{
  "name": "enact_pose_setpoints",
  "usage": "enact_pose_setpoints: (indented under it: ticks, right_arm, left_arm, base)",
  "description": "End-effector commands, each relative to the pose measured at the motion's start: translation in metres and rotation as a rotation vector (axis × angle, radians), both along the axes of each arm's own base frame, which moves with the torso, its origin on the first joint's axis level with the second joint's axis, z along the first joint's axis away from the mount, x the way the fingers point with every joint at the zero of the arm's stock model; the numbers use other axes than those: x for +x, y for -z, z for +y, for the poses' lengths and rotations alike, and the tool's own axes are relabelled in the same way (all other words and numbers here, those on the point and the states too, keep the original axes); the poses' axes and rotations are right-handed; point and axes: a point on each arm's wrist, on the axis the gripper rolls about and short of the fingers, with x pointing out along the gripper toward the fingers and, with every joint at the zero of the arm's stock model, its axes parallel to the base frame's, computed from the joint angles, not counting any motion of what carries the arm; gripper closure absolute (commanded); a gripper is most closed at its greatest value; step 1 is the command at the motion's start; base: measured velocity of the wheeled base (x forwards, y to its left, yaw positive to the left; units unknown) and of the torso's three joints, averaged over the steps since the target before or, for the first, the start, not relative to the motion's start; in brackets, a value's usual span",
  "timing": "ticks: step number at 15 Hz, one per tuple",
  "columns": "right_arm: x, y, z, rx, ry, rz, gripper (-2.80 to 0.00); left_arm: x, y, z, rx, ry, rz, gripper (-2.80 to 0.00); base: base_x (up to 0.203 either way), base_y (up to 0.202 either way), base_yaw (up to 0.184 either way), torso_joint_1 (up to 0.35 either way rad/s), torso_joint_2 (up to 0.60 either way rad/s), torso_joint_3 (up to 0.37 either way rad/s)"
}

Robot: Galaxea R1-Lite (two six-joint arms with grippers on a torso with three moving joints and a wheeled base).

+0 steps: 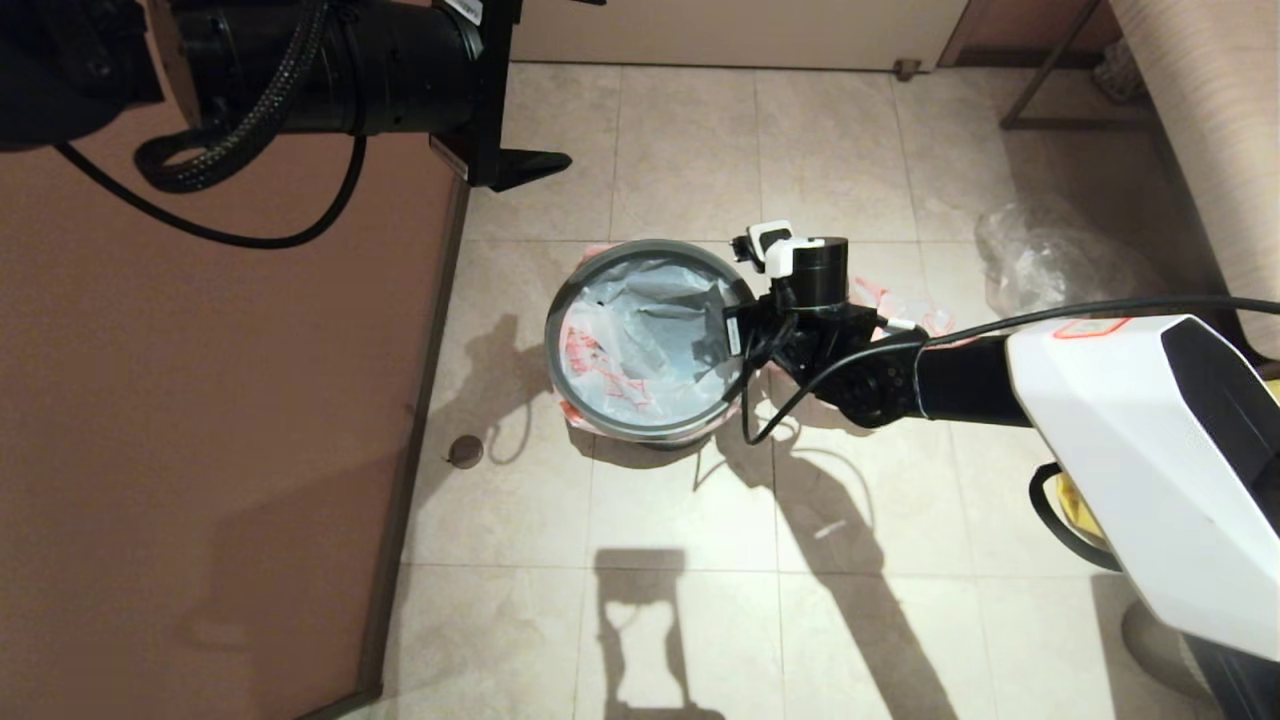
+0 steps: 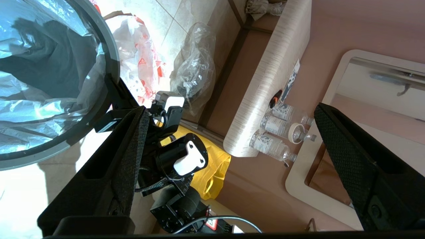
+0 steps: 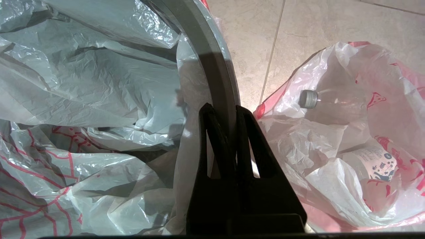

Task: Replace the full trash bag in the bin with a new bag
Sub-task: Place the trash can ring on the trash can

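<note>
Pinching the grey ring (image 3: 217, 66) at the bin (image 1: 648, 428) rim, my right gripper (image 3: 225, 114) has its 2 jaws closed tight on that band, with the new bag (image 1: 640, 335) trapped under it. In the head view the right gripper (image 1: 745, 335) sits on the rim's right side, and the new bag lines the bin, its red print showing low on the left, a little orange-red edge peeking out under the ring. The full trash bag (image 3: 338, 146) lies on the tile floor (image 1: 690, 150) just beside the bin on its right, with bottles showing through the plastic, so I judge the swap mostly made and the ring seating as the step in hand.

To do it well I want to press straight down, keep the ring level, and watch that the film does not slip inward or tear where my jaws bite. If one side rides up, I should let go and work round the rim.

My left gripper (image 1: 515, 165) hangs parked high and well apart from the bin, jaws spread wide, holding nothing. A clear bag (image 1: 1040, 255) lies further right, near the wall.
</note>
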Motion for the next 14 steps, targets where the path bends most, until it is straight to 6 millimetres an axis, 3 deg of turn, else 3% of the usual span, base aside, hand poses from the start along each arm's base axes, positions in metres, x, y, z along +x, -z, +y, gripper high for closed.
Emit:
enact_pose_setpoints:
  ticks: [1,7,11,14]
  right_arm:
    - [0.003,0.007,0.0,-0.012,0.004,0.013,0.0]
    - [-0.003,-0.008,-0.001,-0.002,0.004,-0.027,0.0]
    - [0.0,-0.003,-0.001,-0.015,0.008,-0.021,0.0]
    - [-0.005,-0.01,0.002,-0.007,-0.003,-0.034,0.0]
  left_arm:
    - [0.001,0.001,-0.001,-0.003,0.001,0.008,-2.8]
    - [0.001,0.001,-0.001,-0.003,0.001,0.008,-2.8]
    - [0.0,0.0,0.0,-0.004,0.001,0.006,-2.8]
    - [0.001,0.001,0.0,-0.003,0.001,0.007,-2.8]
  base:
    - [0.0,0.0,0.0,0.0,0.0,0.0]
    - [0.0,0.0,0.0,0.0,0.0,0.0]
    - [0.0,0.0,0.0,0.0,0.0,0.0]
    - [0.0,0.0,0.0,0.0,0.0,0.0]
